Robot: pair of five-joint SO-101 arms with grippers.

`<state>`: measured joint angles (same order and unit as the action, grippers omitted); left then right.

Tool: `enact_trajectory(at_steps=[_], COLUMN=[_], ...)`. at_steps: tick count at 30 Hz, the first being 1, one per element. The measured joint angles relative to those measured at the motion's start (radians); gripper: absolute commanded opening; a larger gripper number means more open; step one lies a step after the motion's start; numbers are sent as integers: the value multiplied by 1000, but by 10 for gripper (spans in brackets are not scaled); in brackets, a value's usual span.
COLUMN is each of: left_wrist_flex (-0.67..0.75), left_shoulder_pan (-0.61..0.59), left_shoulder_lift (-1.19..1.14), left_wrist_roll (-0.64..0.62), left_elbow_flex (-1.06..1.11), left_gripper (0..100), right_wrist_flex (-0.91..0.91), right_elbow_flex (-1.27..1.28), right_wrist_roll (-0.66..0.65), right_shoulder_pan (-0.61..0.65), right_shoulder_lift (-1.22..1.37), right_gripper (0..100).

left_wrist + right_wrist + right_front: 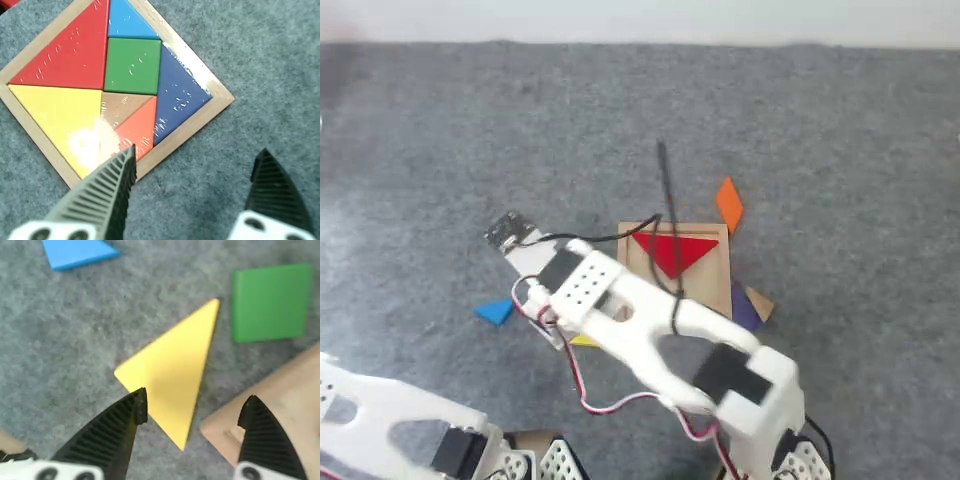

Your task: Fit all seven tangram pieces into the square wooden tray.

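Observation:
The square wooden tray (718, 288) holds a red triangle (672, 250). My right gripper (196, 395) hangs open just above a yellow triangle (170, 370), beside the tray's corner (270, 405). A green square (270, 302) and a blue triangle (77, 252) lie close by on the carpet. From above, the right arm (650, 330) stretches over the tray's near left corner. My left gripper (197, 150) is open over the edge of a second tray (197, 117) filled with all seven coloured pieces.
An orange piece (729, 203) lies beyond the tray's far right corner. A purple piece (745, 312) and a tan piece (758, 302) sit at its near right. The blue triangle (495, 312) lies off to the left. The left arm (400, 410) rests at the near left.

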<state>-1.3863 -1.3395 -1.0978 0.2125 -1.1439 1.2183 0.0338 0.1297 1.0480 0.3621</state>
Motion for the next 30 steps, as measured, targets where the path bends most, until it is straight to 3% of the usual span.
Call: enact_trajectory(at_steps=[13,30], left_wrist_flex=[0,0], left_shoulder_pan=[5,3], left_shoulder_lift=[0,0], left_wrist_roll=[0,0], left_elbow_flex=[0,0], left_gripper=[356,356], right_wrist_flex=[-8,-37], right_elbow_flex=[-38,-63], right_wrist_roll=[9,61], right_shoulder_pan=[110,74], right_shoulder_lift=[52,121], right_gripper=[296,296])
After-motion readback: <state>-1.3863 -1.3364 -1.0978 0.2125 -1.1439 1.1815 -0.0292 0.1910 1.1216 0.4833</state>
